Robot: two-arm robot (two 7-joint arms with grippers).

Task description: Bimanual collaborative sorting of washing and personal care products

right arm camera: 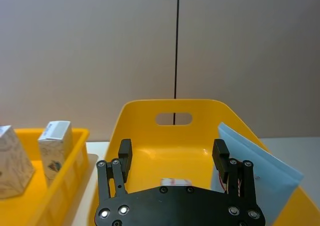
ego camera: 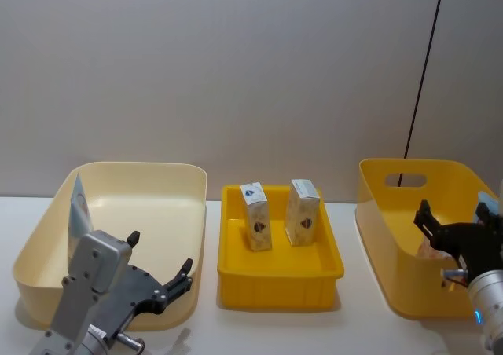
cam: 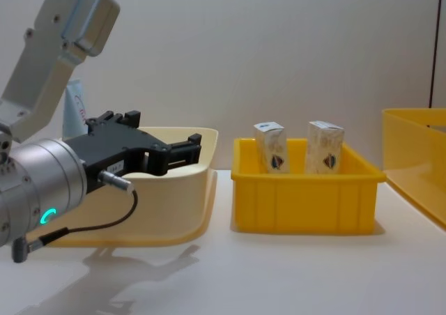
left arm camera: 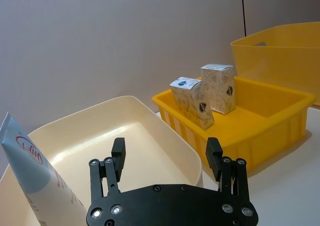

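The small yellow tray [ego camera: 279,280] in the middle holds 2 white patterned cartons [ego camera: 256,216], upright, side by side. 1 pale-blue tube [ego camera: 78,214] leans in the cream basin [ego camera: 141,184]; another [right arm camera: 260,178] leans in the deep yellow bin [ego camera: 385,237]. Left gripper [ego camera: 161,270] and right gripper [ego camera: 454,223]: jaws wide, holding nothing.

Probably lab: bare wall [ego camera: 236,72], bins [ego camera: 279,280].
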